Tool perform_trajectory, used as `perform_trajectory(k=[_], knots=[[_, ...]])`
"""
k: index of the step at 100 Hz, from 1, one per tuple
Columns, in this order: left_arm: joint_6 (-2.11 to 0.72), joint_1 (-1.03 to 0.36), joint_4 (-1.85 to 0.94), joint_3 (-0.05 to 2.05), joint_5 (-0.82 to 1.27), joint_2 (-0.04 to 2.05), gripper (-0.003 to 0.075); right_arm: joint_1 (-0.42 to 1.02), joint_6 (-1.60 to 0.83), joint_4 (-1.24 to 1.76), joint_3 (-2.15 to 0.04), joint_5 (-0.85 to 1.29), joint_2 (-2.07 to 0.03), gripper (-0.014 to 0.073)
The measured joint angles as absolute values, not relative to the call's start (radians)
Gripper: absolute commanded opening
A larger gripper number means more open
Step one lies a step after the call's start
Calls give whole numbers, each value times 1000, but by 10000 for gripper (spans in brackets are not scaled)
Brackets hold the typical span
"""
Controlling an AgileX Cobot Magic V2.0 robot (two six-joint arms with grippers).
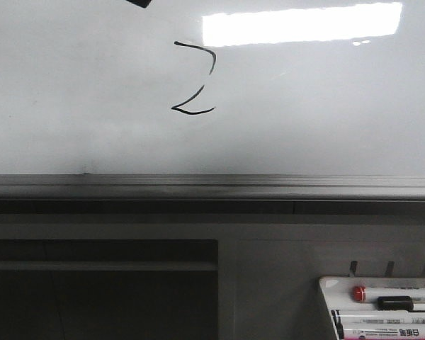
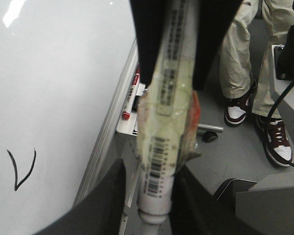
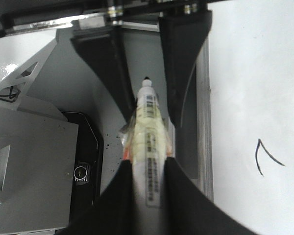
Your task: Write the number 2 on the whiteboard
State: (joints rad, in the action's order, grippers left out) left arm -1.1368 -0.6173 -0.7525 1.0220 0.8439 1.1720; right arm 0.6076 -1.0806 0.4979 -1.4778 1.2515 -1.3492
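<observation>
My right gripper (image 3: 147,169) clamps a white marker (image 3: 148,147) wrapped in yellowish tape, black tip bare and clear of the whiteboard (image 3: 255,73). Part of the number 2 (image 3: 265,157) shows as a pointed black stroke. Grey rail (image 3: 204,122) runs beside the marker.

Marker tray (image 1: 326,285) below the whiteboard (image 1: 71,106) rail: cut off at frame's right and bottom edges; pen labels too small to read. Dark object (image 1: 138,3) above the number 2 (image 1: 195,78): cropped, unidentifiable.
</observation>
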Motion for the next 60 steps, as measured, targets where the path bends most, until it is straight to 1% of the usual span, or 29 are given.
perform_trajectory(k=[12, 17, 24, 29, 34, 41, 60], knots=[[-1137, -619, -752, 1022, 846, 1172, 95, 608, -1081, 498, -1479, 1250, -1349, 10], [-1137, -621, -752, 1022, 846, 1172, 95, 608, -1081, 498, -1479, 1250, -1349, 29], [-1137, -621, -752, 1022, 846, 1172, 95, 608, -1081, 496, -1481, 1250, -1349, 101], [-1137, -621, -754, 1022, 846, 1172, 95, 608, -1081, 496, -1481, 1250, -1349, 177], [-1137, -621, -754, 1022, 846, 1172, 95, 608, -1081, 496, -1481, 1250, -1349, 234], [-1137, -621, -754, 1022, 846, 1172, 95, 608, -1081, 496, -1481, 1250, -1349, 283], [-1137, -621, -750, 1022, 846, 1172, 95, 608, -1040, 437, -1481, 1251, -1339, 290]])
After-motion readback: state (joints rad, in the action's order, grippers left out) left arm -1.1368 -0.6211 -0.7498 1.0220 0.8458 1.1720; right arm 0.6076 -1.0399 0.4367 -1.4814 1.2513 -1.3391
